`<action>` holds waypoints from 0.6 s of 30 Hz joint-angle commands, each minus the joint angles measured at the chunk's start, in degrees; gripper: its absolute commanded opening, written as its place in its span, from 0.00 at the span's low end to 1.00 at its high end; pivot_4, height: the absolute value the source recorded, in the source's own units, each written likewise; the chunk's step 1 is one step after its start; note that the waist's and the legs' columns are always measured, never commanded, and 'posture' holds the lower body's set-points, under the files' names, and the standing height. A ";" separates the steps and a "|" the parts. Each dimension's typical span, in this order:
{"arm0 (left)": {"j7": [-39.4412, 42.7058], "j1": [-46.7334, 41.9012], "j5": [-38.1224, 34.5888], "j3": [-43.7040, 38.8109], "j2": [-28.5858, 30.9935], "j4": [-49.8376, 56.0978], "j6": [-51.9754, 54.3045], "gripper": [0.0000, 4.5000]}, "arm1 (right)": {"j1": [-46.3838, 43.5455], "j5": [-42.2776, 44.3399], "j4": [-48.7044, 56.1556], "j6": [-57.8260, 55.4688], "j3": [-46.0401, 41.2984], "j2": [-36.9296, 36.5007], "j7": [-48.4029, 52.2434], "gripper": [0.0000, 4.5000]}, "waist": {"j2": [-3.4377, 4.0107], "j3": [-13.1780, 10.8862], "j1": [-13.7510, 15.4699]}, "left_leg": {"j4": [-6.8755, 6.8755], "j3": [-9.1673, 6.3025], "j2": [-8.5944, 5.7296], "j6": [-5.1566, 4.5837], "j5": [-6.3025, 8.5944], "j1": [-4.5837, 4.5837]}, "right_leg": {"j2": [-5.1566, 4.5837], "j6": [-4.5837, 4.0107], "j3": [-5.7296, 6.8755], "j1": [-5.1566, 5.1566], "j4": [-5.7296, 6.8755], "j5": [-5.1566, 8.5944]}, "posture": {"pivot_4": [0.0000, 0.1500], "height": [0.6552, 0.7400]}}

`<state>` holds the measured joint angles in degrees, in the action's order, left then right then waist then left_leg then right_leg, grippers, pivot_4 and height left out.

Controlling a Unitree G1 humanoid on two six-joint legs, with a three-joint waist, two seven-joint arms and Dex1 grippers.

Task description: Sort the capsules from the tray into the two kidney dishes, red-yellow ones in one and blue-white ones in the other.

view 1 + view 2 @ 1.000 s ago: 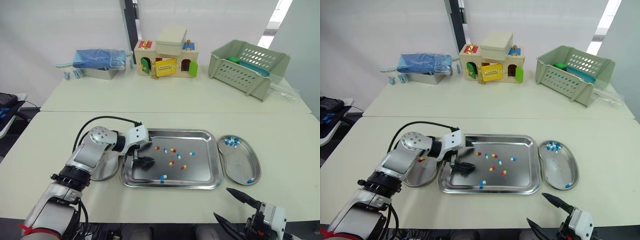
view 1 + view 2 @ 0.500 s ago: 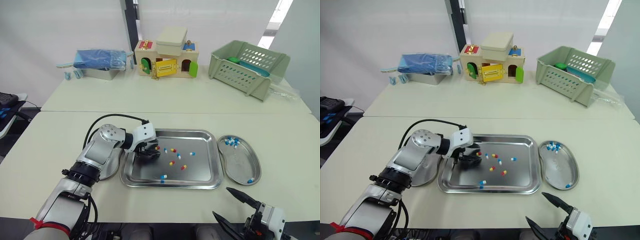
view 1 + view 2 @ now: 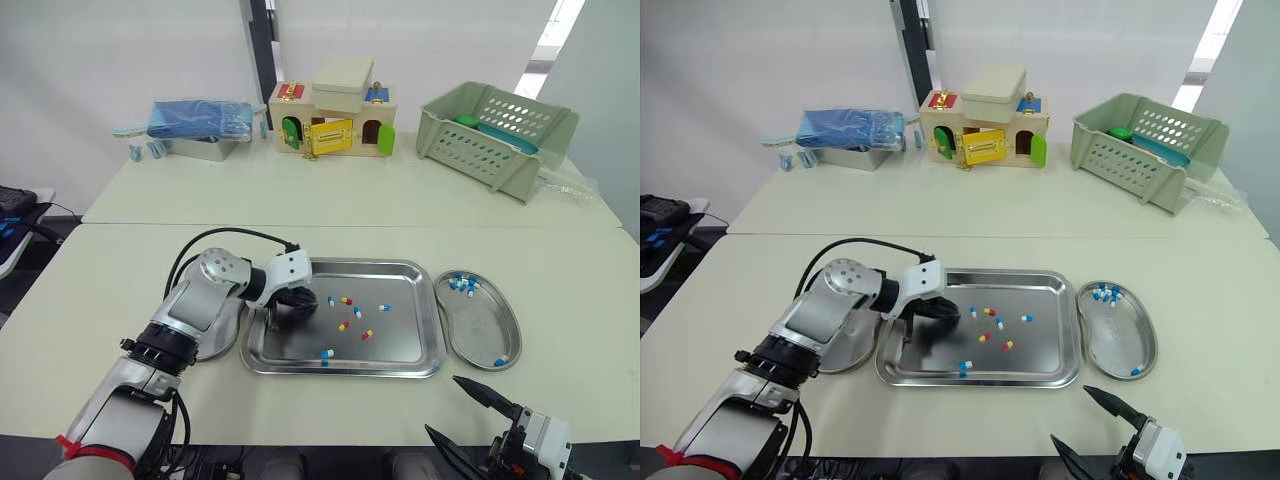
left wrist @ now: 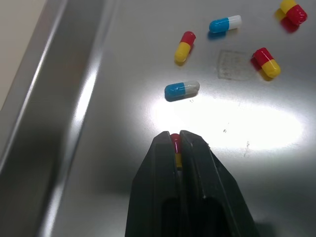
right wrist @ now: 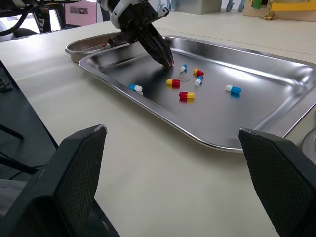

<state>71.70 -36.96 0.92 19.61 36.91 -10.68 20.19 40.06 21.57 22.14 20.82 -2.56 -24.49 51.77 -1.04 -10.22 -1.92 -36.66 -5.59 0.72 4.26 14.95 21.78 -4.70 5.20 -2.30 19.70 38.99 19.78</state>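
Partly done: blue-white capsules (image 3: 462, 284) lie in the kidney dish (image 3: 506, 338) at centre right, several loose capsules (image 3: 346, 299) wait in the mid-frame tray (image 3: 340, 371), the left gripper (image 4: 176, 138) pinches a red-yellow capsule (image 4: 175, 143) there, and the right gripper (image 3: 442, 403) hangs spread at bottom right.

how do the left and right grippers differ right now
The left gripper is shut on a red-yellow capsule; the right gripper is open and empty. The left gripper is down in the tray; the right gripper is at the near edge of the table, short of the tray. Both have two black fingers.
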 commanded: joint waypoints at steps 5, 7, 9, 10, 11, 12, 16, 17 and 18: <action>0.63 3.97 -6.18 -7.74 7.23 10.70 10.76 0.00 | -0.87 2.14 2.81 -0.71 0.57 -3.06 1.24 1.00 | -0.01 -0.02 0.02 | -0.01 -0.04 0.00 0.00 0.00 0.03 | 0.00 0.00 0.02 0.01 0.00 0.00 | 1.00 1.00; -0.18 5.13 -7.48 -10.09 9.15 12.80 13.29 0.00 | -1.62 2.39 2.88 -1.14 0.77 -4.03 1.70 1.00 | -0.01 -0.02 0.08 | -0.01 -0.05 0.00 0.00 0.00 0.04 | 0.00 0.00 0.02 0.02 0.00 0.00 | 1.00 1.00; -1.13 7.22 -8.27 -13.20 12.17 14.79 15.46 0.00 | -2.76 2.65 2.77 -1.52 1.11 -5.16 2.53 1.00 | -0.01 -0.02 -0.11 | -0.01 -0.05 0.00 0.00 0.00 0.04 | 0.00 0.00 0.03 0.01 -0.01 0.00 | 1.00 1.00; -1.54 8.22 -8.64 -14.47 13.50 15.54 16.19 0.00 | -3.27 2.82 2.68 -1.78 1.30 -5.68 2.83 1.00 | 0.00 -0.02 -0.12 | -0.01 -0.05 0.00 -0.01 0.00 0.03 | 0.00 0.00 0.02 0.02 -0.01 0.00 | 1.00 1.00; -2.11 9.27 -9.03 -15.84 14.78 16.11 17.18 0.00 | -3.90 3.09 2.56 -1.97 1.50 -6.07 3.17 1.00 | 0.00 -0.02 -0.13 | 0.00 -0.06 0.01 -0.01 0.00 0.03 | 0.00 0.00 0.03 0.02 -0.01 0.00 | 1.00 1.00; -2.73 10.29 -9.40 -17.16 15.83 16.52 17.87 0.00 | -4.54 3.40 2.42 -2.25 1.69 -6.41 3.43 1.00 | 0.00 -0.03 -0.15 | 0.01 -0.07 0.01 -0.01 0.01 0.02 | 0.00 -0.01 0.03 0.02 0.00 0.00 | 1.00 1.00; -4.96 14.96 -10.64 -21.95 19.51 17.43 20.12 0.00 | -6.97 4.22 1.63 -3.17 2.51 -7.58 4.99 1.00 | 0.00 -0.03 0.05 | -0.01 -0.07 0.01 -0.01 0.01 0.04 | 0.00 -0.01 0.03 0.02 -0.01 0.00 | 1.00 1.00; -5.50 15.71 -10.84 -22.49 19.92 17.60 20.18 0.00 | -7.31 4.37 1.42 -3.35 2.53 -7.71 5.26 1.00 | 0.00 -0.03 0.07 | -0.01 -0.08 0.01 -0.01 0.01 0.04 | 0.00 0.00 0.04 0.02 -0.01 0.00 | 1.00 1.00; -6.03 17.19 -11.07 -23.54 20.53 18.08 20.42 0.00 | -7.95 4.54 1.05 -3.55 2.68 -7.95 5.85 1.00 | -0.01 -0.03 0.07 | -0.01 -0.08 0.01 -0.01 0.01 0.05 | 0.00 -0.01 0.05 0.02 -0.01 0.00 | 1.00 1.00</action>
<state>66.50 -20.10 -9.21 -1.39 56.22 5.34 40.13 32.17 24.74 22.60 17.24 0.17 -31.96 56.66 -1.06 -10.25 -1.85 -36.67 -5.67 0.72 4.25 14.96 21.83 -4.70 5.19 -2.25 19.72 38.98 19.78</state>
